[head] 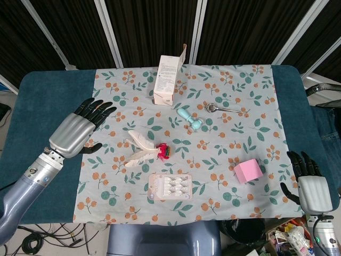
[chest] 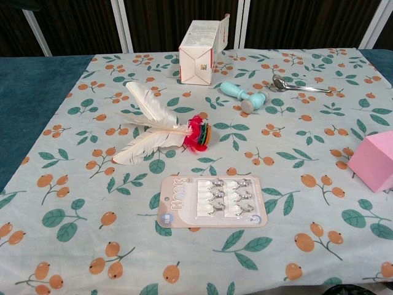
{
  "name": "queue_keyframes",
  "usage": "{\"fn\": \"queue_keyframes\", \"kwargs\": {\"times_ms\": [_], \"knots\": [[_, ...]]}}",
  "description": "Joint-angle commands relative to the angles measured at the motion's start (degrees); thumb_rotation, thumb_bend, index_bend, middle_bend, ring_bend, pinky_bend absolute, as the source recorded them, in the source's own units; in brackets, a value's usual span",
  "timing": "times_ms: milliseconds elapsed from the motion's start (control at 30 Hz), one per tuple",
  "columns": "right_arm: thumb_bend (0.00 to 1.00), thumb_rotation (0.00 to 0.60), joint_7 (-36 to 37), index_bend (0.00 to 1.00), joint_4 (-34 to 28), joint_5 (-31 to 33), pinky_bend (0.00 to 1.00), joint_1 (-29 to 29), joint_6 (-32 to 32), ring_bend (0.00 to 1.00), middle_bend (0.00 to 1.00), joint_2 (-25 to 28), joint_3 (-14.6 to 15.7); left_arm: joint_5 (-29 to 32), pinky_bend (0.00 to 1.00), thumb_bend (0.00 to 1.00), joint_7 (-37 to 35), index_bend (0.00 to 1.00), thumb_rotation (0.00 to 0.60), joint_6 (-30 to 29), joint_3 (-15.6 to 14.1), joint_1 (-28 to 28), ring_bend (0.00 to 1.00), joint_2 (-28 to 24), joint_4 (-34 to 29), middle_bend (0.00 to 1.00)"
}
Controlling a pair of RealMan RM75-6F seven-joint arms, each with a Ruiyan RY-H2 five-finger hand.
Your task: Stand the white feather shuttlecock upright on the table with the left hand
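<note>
Shuttlecock (head: 145, 149) of soft white feathers lies flat on printed cloth (head: 240, 133); both metal hands (head: 80, 129) (head: 309, 181) spread, empty.

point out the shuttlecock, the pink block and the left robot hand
shuttlecock (chest: 161, 132), chest view, on the white feathers
pink block (head: 248, 170), head view, on its top face
left robot hand (head: 74, 132), head view, on the grey back

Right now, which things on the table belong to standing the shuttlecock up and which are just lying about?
For the job:
- white feather shuttlecock, lying on its side
- left hand, open, beside it, not touching

Just lying about:
- white carton
- teal mallet
- spoon
- pink block
- card of hooks
</note>
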State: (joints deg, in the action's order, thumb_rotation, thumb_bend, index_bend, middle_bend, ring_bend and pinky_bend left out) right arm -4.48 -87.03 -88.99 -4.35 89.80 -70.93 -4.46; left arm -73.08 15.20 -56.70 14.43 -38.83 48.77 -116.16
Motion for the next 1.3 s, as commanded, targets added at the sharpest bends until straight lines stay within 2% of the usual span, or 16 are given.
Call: {"fn": "queue_keyframes", "kwargs": {"times_ms": [33, 333, 533, 1133, 1200, 1300], "knots": [[0.19, 0.6, -0.4, 0.0, -0.3, -0.3, 0.14, 0.2, 0.4, 0.03, 0.08, 0.1, 0.1, 0.1, 0.0, 0.23, 0.0, 0.0, 0.6, 0.0, -0.2, 0.0, 0.0, -0.2, -0.1, 0.03], [0.19, 0.6, -0.6, 0.0, -0.8, -0.9, 0.14, 0.3, 0.7, 0.03, 0.08, 0.2, 0.3, -0.6, 0.0, 0.22, 0.2, 0.0, 0.6, -0.5, -1.3, 0.7, 0.0, -1.1, -0.8, 0.03], [0.19, 0.6, -0.1, 0.0, -0.4, -0.2, 0.14, 0.3, 0.3, 0.03, 0.08, 0.2, 0.1, -0.6, 0.0, 0.19, -0.2, 0.0, 0.6, -0.9, -1.3, 0.7, 0.0, -0.8, -0.3, 0.03], [0.19, 0.6, -0.6, 0.0, -0.4, -0.3, 0.14, 0.4, 0.7, 0.03, 0.08, 0.0, -0.1, -0.1, 0.0, 0.19, 0.1, 0.0, 0.6, -0.5, -1.4, -0.5, 0.0, 0.2, 0.7, 0.04], [0.19, 0.6, -0.7, 0.0, -0.5, -0.3, 0.14, 0.5, 0.8, 0.03, 0.08, 0.1, -0.1, -0.8, 0.0, 0.19, 0.1, 0.01, 0.6, -0.8, -1.9, 0.0, 0.0, 0.2, 0.4, 0.04], [0.19, 0.6, -0.7, 0.0, -0.6, -0.3, 0.14, 0.5, 1.0, 0.03, 0.08, 0.2, -0.2, -3.3, 0.0, 0.19, 0.4, 0.04, 0.6, -1.6, -4.3, 1.8, 0.0, 0.4, 0.9, 0.04]]}}
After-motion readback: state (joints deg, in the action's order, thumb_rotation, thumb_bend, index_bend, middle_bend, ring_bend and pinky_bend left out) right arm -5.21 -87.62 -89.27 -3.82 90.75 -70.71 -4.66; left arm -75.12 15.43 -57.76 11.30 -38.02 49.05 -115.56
